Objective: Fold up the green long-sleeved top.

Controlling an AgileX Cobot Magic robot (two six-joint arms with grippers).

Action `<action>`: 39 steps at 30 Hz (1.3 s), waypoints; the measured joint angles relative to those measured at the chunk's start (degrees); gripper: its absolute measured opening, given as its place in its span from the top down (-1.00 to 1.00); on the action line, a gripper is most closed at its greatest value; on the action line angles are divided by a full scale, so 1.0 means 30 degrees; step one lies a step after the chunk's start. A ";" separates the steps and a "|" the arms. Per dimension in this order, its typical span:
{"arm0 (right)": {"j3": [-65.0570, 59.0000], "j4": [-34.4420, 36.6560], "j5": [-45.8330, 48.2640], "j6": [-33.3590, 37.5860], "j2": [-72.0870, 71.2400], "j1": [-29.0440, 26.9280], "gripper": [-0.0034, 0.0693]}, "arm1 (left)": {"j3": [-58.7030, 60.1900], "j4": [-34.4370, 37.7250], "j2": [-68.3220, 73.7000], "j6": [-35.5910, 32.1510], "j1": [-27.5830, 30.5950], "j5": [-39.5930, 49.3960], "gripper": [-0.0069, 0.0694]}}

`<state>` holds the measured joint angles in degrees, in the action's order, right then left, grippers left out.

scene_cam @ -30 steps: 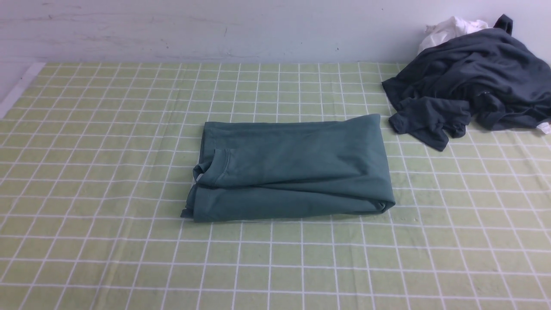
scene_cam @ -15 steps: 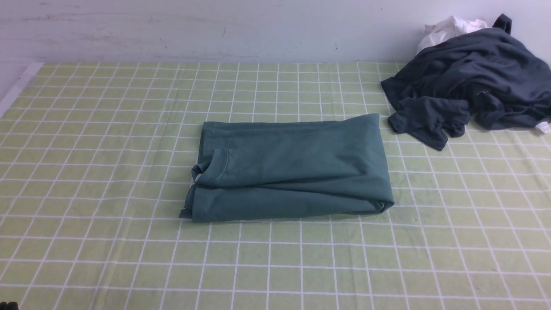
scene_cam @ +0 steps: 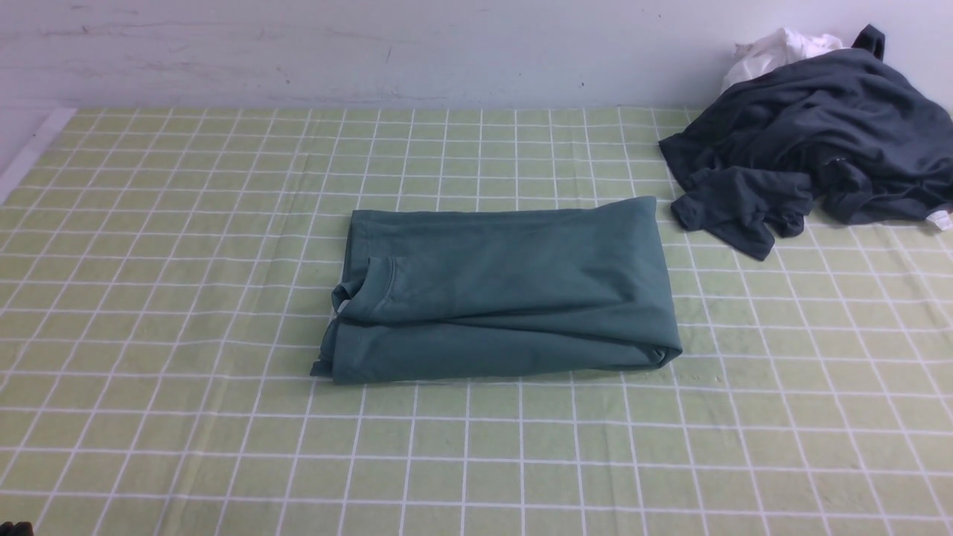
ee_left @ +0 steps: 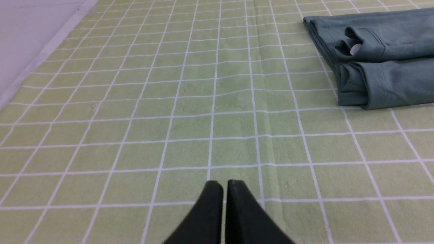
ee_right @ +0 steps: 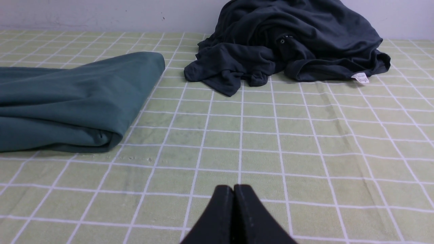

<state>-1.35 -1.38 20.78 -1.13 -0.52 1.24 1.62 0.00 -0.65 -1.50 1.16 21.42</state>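
The green long-sleeved top point(scene_cam: 506, 286) lies folded into a thick rectangle in the middle of the checked cloth, its ribbed cuff and neck edges stacked at the left end. That left end point(ee_left: 373, 61) shows in the left wrist view, the rounded right fold point(ee_right: 74, 101) in the right wrist view. My left gripper point(ee_left: 225, 184) is shut and empty, hovering over bare cloth well short of the top's left end. My right gripper point(ee_right: 233, 188) is shut and empty over bare cloth, short of the top's right end. Neither arm shows clearly in the front view.
A dark charcoal-grey garment point(scene_cam: 811, 141) is heaped at the back right near the wall, also in the right wrist view point(ee_right: 288, 40), with a small white cloth point(scene_cam: 778, 48) behind it. The green checked tablecloth point(scene_cam: 186, 223) covers the table; a white strip edges its left side.
The top and the heap have not moved. A dark bit of the left arm has appeared at the bottom left corner of the front view.
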 joint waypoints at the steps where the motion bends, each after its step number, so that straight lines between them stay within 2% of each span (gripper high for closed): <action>1: 0.0000 0.0000 0.0000 0.0000 0.0000 0.0000 0.94 | 0.0000 0.0000 0.0000 -0.0016 0.0000 0.0000 0.80; 39: 0.0000 0.0000 0.0000 0.0376 0.0000 0.0000 0.94 | 0.0000 0.0000 0.0000 -0.0038 -0.0036 0.0000 0.80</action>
<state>-1.35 -1.38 20.78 0.00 -0.52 1.24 1.62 0.00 -0.65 -1.62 1.05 21.42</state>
